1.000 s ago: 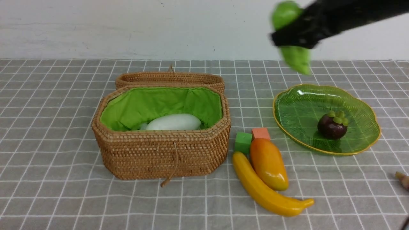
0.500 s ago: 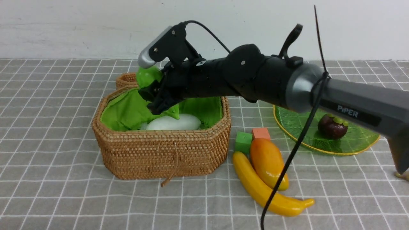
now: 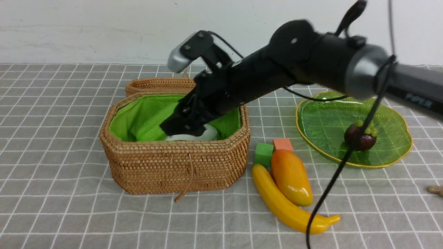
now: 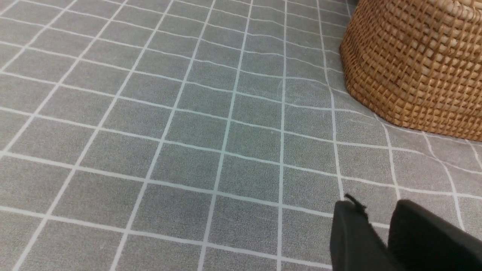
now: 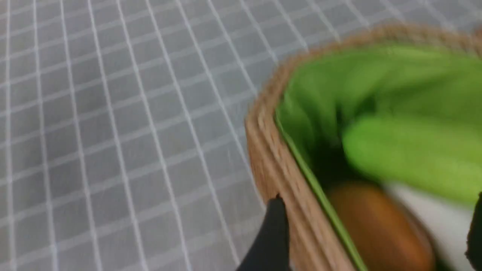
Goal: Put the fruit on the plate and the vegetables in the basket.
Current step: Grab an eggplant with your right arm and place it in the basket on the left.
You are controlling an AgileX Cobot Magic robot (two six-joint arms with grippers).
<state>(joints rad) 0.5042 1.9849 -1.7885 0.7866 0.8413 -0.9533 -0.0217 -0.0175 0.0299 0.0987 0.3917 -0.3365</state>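
Note:
The basket [image 3: 173,166] stands left of centre, lid [image 3: 159,84] folded back. My right gripper [image 3: 180,129] reaches into it, open, jaws wide in the right wrist view [image 5: 376,203]. The light green cucumber [image 3: 152,126] lies loose against the lining, apart from the fingers [image 5: 410,154]. Below it are the white radish [image 3: 207,133] and an orange-brown potato [image 5: 376,226]. The mangosteen [image 3: 360,136] sits on the green plate [image 3: 322,114]. Mango [image 3: 290,176] and banana [image 3: 277,200] lie on the cloth between basket and plate. My left gripper [image 4: 376,207] hovers over bare cloth, a narrow gap, nothing held.
A green cube [image 3: 263,154] and an orange cube [image 3: 282,143] sit behind the mango. The right arm's black cable [image 3: 332,183] hangs across the plate and the banana's tip. A small tan tip [image 3: 435,189] shows at the right edge. The basket wall [image 4: 414,64] stands near my left gripper.
The right arm swung from above the plate to the basket with the cucumber. Its jaws have since opened, and the cucumber now lies in the basket.

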